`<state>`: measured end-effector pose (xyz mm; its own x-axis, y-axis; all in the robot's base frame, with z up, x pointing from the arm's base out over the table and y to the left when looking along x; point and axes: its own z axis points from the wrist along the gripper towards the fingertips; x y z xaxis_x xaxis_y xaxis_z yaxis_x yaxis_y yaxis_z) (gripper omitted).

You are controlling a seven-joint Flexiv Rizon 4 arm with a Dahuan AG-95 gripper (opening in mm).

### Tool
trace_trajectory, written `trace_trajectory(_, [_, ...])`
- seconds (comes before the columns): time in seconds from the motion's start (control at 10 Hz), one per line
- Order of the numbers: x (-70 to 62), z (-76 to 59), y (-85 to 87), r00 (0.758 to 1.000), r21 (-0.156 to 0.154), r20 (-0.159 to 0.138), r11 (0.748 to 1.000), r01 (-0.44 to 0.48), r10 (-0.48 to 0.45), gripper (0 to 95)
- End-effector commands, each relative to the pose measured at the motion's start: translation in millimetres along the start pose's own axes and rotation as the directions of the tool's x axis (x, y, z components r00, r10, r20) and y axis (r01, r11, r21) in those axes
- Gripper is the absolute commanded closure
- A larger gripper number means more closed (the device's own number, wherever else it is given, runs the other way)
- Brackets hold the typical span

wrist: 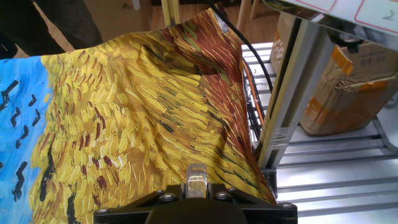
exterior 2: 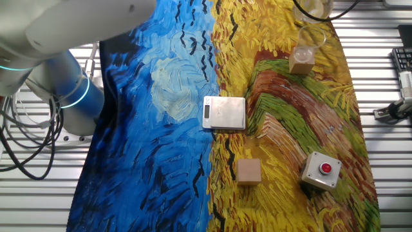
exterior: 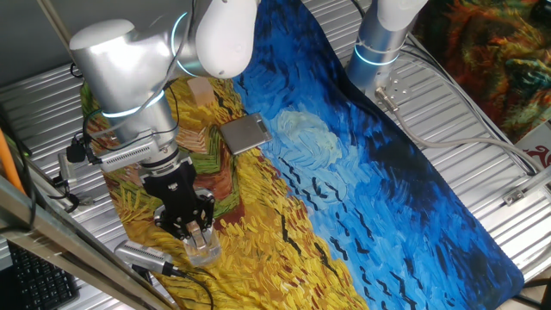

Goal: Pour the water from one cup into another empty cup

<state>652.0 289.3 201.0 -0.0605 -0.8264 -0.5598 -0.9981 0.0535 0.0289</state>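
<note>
**Gripper above tumbler at cloth edge**

Gripper [exterior: 200, 231] is down over the clear tumbler [exterior: 204, 248] at the yellow end of the painted cloth [exterior: 344, 189]; jaws closed above its rim. Peach block [exterior 2: 302, 58] stands apart near the scale [exterior 2: 224, 113]. Water not discernible.

Black hand [exterior: 198, 231] lowered near the front edge of the tabletop [exterior: 482, 146], fingers above a clear tumbler [exterior: 204, 250] standing upright on the painted cloth [exterior: 344, 189]; contact not discernible. Further back, a small peach block on the yellow part. Between the two, a flat metal scale [exterior: 244, 134]. Grey cylindrical object [exterior: 142, 257] just beside the tumbler.
</note>
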Motion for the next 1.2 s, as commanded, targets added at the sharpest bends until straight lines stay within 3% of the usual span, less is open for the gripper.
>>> trace_trajectory(0.1, [-0.2, -0.1, -0.5, 1.000, -0.001, 0.007, 1.000, -0.001, 0.001, 95.0])
trace_trajectory(1.2, [2.2, -8.2, 2.1, 0.998, -0.011, 0.056, 1.000, -0.008, 0.009, 95.0])
